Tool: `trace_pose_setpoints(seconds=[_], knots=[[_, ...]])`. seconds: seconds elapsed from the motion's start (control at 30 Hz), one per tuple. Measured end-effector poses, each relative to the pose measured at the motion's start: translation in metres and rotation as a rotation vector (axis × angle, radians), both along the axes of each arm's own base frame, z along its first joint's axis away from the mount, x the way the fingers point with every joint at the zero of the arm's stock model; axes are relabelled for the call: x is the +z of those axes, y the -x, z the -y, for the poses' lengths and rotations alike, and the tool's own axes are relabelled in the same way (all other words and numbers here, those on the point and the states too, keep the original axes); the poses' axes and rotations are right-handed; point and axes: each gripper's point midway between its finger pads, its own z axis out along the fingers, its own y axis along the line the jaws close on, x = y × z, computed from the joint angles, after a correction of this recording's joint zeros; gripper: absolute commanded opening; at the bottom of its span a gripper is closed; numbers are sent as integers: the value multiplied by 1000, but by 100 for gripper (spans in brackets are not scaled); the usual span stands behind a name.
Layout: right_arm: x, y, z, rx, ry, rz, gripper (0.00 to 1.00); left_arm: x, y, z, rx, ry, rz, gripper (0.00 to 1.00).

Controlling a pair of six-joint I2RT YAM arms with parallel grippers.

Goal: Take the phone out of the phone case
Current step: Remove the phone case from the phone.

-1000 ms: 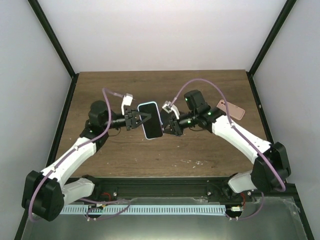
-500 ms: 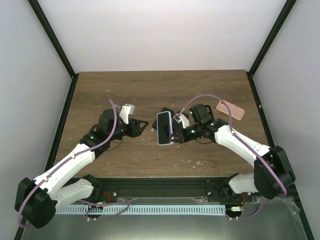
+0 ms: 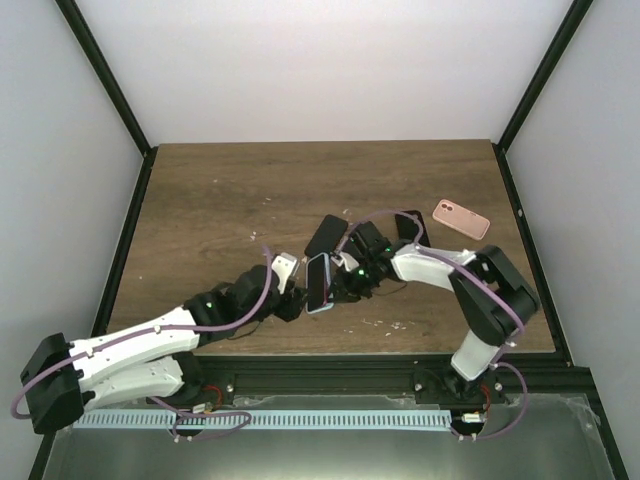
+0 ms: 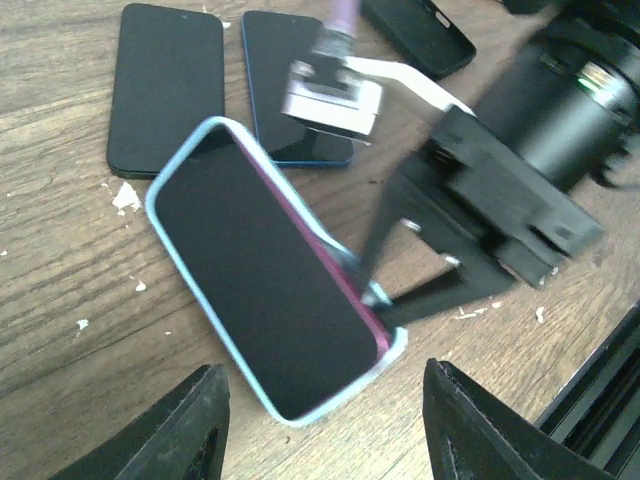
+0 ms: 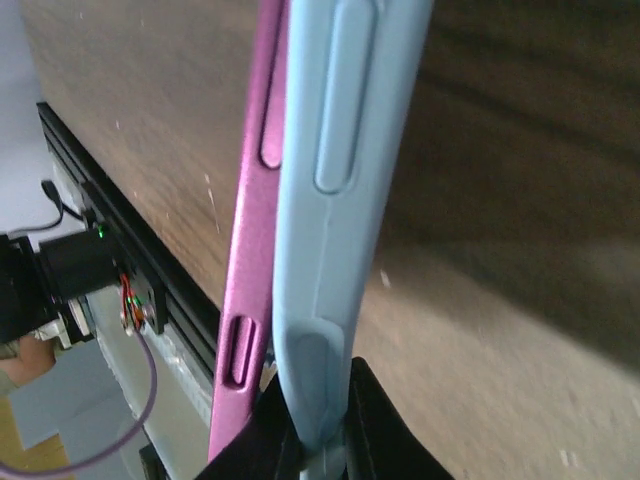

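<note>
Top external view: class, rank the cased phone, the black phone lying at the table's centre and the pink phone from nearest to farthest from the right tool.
1. cased phone: clamped in the right tool, near the front, touching it.
2. black phone: lying flat just beyond, at the centre.
3. pink phone: off to the far right, clearly farthest.

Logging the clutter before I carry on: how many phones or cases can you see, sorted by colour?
Light-blue cased phone: 1
Dark phones lying flat: 2
Black phone or case at the left wrist view's top edge: 1
Pink phone or case: 1
Total: 5
</note>
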Motion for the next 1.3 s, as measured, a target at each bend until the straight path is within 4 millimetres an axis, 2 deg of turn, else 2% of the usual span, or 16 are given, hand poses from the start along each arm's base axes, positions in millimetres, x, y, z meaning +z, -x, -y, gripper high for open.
trace_pose_setpoints(seconds=[0.13, 0.27, 0.53, 0.73, 0.93, 1.17, 1.3], knots=[[0, -22, -25, 2, -5, -21, 1, -2, 9, 3, -6, -42, 38, 55], [0, -20, -35, 13, -16, -37, 1, -7, 5, 1, 13, -76, 64, 55], [-5, -14, -36, 12, -3, -70, 1, -48, 6, -2, 25, -170, 53, 55], [-7, -14, -36, 6, 1, -74, 1, -65, 1, 1, 33, -233, 50, 53], [-13, -16, -35, 0, 14, -73, 1, -73, -5, 6, 34, -292, 63, 49], [-15, -20, -34, -9, 21, -57, 1, -77, -11, 13, 19, -344, 86, 52], [-15, -19, -35, -7, 20, -60, 1, -83, -11, 14, 7, -365, 90, 51]])
